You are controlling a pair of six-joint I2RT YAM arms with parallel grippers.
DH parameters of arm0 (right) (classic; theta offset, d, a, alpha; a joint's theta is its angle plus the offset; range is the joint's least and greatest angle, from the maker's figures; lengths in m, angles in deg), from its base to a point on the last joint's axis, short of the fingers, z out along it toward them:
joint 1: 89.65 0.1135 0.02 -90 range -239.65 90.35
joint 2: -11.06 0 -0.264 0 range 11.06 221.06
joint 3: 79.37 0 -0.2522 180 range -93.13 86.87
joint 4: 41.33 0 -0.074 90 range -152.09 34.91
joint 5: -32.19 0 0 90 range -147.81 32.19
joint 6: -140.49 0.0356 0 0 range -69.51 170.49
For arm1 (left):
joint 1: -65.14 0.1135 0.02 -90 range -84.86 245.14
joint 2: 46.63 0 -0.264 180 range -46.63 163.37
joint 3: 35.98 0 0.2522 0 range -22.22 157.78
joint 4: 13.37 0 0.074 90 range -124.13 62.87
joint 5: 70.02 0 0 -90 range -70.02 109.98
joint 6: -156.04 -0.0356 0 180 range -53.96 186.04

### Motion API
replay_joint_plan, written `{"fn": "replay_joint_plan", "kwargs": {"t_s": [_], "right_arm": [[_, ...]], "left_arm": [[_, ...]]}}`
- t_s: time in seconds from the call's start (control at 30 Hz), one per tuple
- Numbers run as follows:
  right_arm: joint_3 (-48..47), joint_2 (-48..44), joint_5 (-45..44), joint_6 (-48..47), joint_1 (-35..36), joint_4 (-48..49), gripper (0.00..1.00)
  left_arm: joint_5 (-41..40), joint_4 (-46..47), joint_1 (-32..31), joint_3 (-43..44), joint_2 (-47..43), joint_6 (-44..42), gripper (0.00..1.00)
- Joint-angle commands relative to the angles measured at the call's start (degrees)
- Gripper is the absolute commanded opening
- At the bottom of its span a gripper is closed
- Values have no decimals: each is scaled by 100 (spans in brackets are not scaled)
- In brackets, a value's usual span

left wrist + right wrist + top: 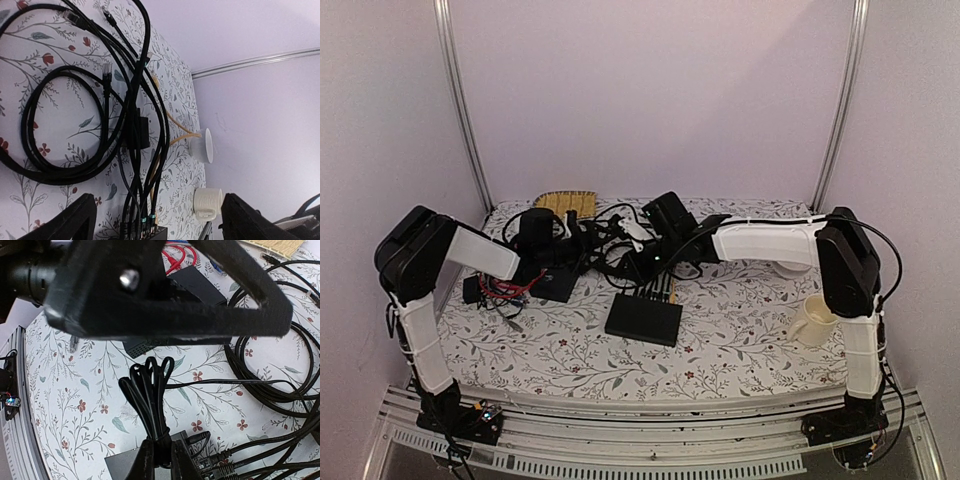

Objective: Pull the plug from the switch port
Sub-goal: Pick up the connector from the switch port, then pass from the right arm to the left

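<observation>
The switch [643, 320] is the flat black box at the table's middle. Several black cables run into the sockets on its far edge, their plugs [142, 222] showing in a row in the left wrist view. In the right wrist view the switch [122, 465] lies right under my right gripper [162, 447], which is shut on a tied bundle of black cable [150, 390]. A barrel plug [197, 437] sits at the switch's corner beside that grip. My left gripper [157, 220] hangs open above the cables, with nothing between its fingers. In the top view my left gripper [535, 235] and my right gripper [645, 262] are both over the tangle.
A tangle of black cables [610, 240] covers the far middle. A second black box [555, 285] with red wires [515, 287] lies under the left arm. A cream mug [812, 320] stands at the right. A straw mat [567, 203] lies at the back.
</observation>
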Motion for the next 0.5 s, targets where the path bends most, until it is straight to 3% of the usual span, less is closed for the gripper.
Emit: {"fn": "replay_joint_plan", "kwargs": {"t_s": [0.0, 0.47], "right_arm": [[258, -586, 249, -61, 76, 525, 1], [1171, -1065, 491, -167, 169, 832, 1]], "left_arm": [[638, -189, -31, 161, 243, -173, 89], [1518, -869, -233, 647, 945, -757, 88]]}}
